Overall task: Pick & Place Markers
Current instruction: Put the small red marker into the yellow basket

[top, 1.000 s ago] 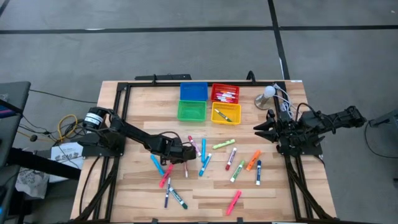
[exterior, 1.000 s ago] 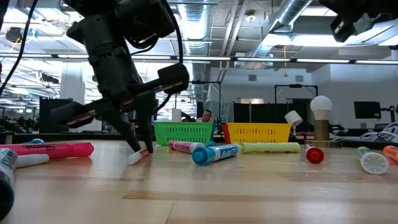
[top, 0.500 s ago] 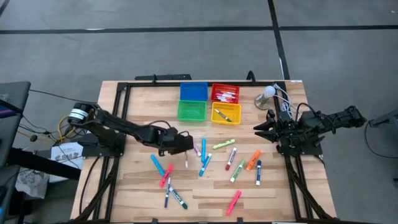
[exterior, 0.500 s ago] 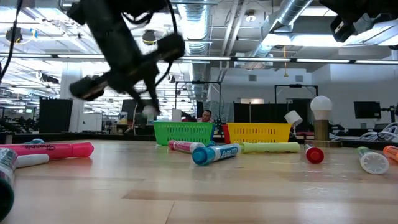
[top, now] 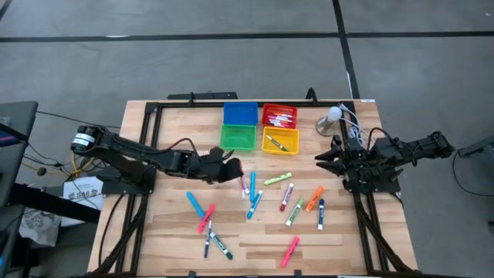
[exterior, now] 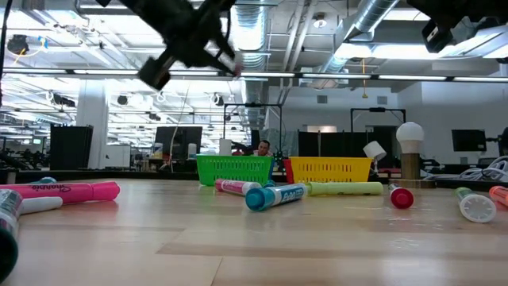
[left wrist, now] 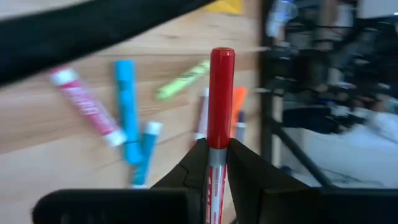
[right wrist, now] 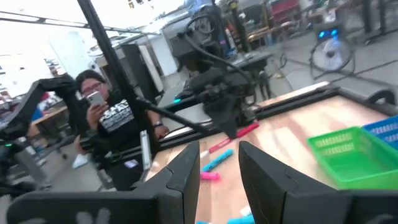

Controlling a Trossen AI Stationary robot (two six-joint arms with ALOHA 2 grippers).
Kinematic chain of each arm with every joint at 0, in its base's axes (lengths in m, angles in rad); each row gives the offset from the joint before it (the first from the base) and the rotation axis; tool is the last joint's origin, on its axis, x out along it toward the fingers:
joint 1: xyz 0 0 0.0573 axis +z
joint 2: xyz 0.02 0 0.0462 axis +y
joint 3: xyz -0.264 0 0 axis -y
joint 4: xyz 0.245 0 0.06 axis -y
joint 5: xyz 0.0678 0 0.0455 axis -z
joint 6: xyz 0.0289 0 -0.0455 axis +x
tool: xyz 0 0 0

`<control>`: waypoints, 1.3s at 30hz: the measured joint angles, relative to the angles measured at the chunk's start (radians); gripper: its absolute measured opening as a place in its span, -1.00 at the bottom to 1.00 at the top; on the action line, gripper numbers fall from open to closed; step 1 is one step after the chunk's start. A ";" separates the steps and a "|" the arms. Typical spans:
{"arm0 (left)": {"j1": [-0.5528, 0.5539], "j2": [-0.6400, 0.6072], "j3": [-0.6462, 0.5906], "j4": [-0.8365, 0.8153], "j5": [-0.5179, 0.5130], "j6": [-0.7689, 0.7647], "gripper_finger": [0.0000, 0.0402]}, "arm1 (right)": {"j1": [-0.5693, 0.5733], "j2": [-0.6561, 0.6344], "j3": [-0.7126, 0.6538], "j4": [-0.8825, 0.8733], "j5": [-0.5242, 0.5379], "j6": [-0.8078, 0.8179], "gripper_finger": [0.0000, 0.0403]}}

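Note:
Many short markers (top: 252,194) with coloured caps lie scattered flat on the wooden table; more lie in the red bin (top: 279,116) and the yellow bin (top: 280,141). My left gripper (top: 234,168) hangs above the table just near of the green bin (top: 237,137), shut on a red-capped marker (left wrist: 221,87); the low view shows this gripper (exterior: 230,63) high above the tabletop. My right gripper (top: 319,161) waits open at the table's right side, with its fingers (right wrist: 186,168) apart. My left gripper pinches the red-capped marker between its two fingers by the white barrel (left wrist: 215,163) just behind the cap. The marker lies across the fingers, and its red cap (left wrist: 222,68) sticks out past the fingertips. It is lifted clear of the table.
A blue bin (top: 240,113) stands behind the green one at the far edge. A lamp with a round white bulb (top: 333,116) sits at the far right corner. A black frame (top: 150,116) edges the table. A person (right wrist: 106,118) stands beyond the table's left side.
My left gripper has risen from the tabletop with the red-capped marker, lifting it clear, and has moved toward the far edge and slightly right, toward the green bin. It has tipped from pointing down to about halfway to level.

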 joint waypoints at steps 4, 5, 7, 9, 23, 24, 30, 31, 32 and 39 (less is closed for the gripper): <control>0.005 0.007 0.000 0.102 -0.007 0.060 -0.79 | 0.000 0.000 0.000 0.019 0.072 -0.008 -0.50; 0.006 0.007 0.000 0.123 -0.017 0.071 -0.79 | 0.000 0.002 0.000 0.030 0.075 -0.003 -0.50; 0.006 0.007 0.001 0.156 -0.039 0.082 -0.80 | 0.000 0.014 0.000 0.061 0.069 0.027 -0.50; 0.011 0.007 0.001 0.194 -0.046 0.102 -0.79 | 0.000 0.039 0.000 0.088 0.047 0.062 -0.50; 0.034 0.007 0.002 0.276 -0.056 0.204 -0.78 | -0.015 0.436 0.000 0.415 -0.104 0.326 -0.09; 0.034 0.007 0.002 0.280 -0.056 0.204 -0.78 | -0.024 0.465 0.000 0.441 -0.113 0.357 -0.02; 0.028 0.007 0.002 0.285 -0.051 0.211 -0.78 | -0.112 0.651 0.011 0.580 -0.223 0.526 0.30; 0.027 0.007 0.002 0.286 -0.051 0.211 -0.78 | -0.124 0.683 0.023 0.587 -0.243 0.532 0.32; 0.027 0.007 0.002 0.286 -0.051 0.211 -0.78 | -0.135 0.712 0.038 0.593 -0.260 0.537 0.33; 0.021 0.007 0.002 0.291 -0.050 0.211 -0.78 | -0.202 0.889 0.175 0.603 -0.357 0.538 0.35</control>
